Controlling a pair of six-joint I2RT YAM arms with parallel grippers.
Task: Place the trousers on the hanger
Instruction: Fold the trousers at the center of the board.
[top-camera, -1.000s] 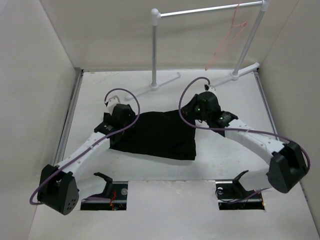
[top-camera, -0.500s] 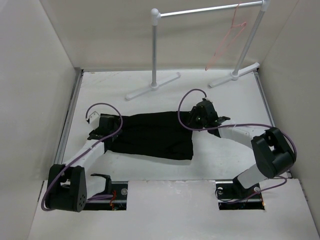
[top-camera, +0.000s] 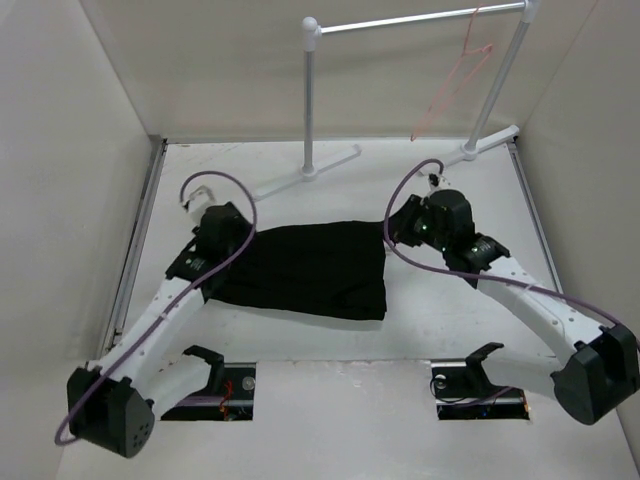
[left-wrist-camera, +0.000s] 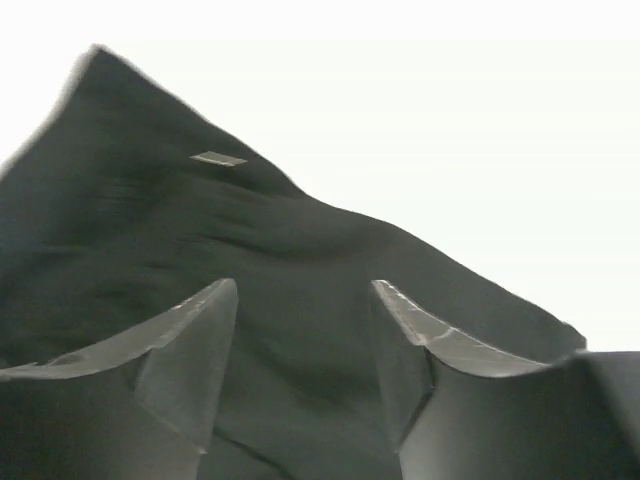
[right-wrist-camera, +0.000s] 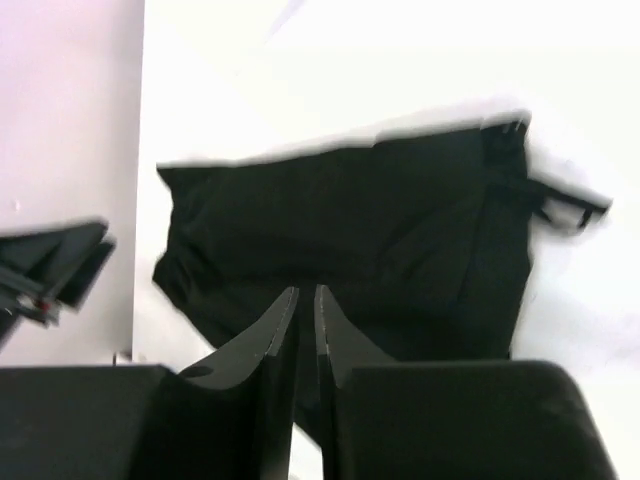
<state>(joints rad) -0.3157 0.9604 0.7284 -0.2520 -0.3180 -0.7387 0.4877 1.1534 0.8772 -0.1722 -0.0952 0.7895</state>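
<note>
The black trousers (top-camera: 300, 272) lie folded flat in the middle of the table. The thin pink hanger (top-camera: 455, 80) hangs from the right end of the white rack's bar, far from both arms. My left gripper (top-camera: 222, 250) is at the trousers' left end. In the left wrist view it (left-wrist-camera: 304, 290) is open, with fabric (left-wrist-camera: 200, 230) under and between the fingers. My right gripper (top-camera: 393, 235) is beside the trousers' upper right corner. In the right wrist view it (right-wrist-camera: 306, 292) is shut and holds nothing, with the trousers (right-wrist-camera: 380, 230) spread below it.
The white tubular rack (top-camera: 310, 100) stands at the back, its feet (top-camera: 305, 175) just behind the trousers. White walls close in the left, back and right. Two dark slots (top-camera: 215, 385) sit in the near table edge by the arm bases.
Both arms have swung. The right gripper moved right, off the trousers' right edge. The left gripper moved back over the left end. The trousers lie about as wide as before.
</note>
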